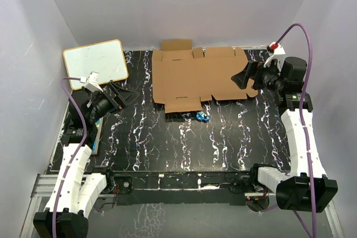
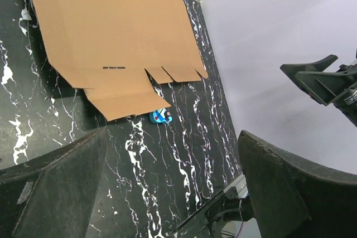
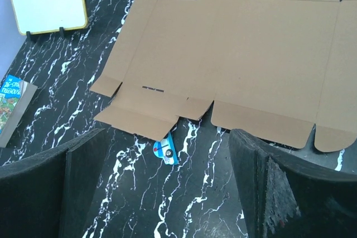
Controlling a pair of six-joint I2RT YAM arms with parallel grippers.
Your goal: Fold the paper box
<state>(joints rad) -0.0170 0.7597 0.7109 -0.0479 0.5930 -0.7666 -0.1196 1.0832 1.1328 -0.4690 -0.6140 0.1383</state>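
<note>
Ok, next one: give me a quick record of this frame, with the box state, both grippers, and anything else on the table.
paper box: flat unfolded sheet, far centre of table
left gripper: open, empty, left of the sheet
right gripper: open, empty, above the sheet's right end
blue toy: beside the sheet's near flap
whiteboard: far left corner
book: left table edge
folding: not started

Black marbled table (image 1: 167, 149) bearing flat paper box (image 1: 201, 79), blue toy (image 1: 202, 117), white board (image 1: 96, 62), book (image 3: 12, 101).
</note>
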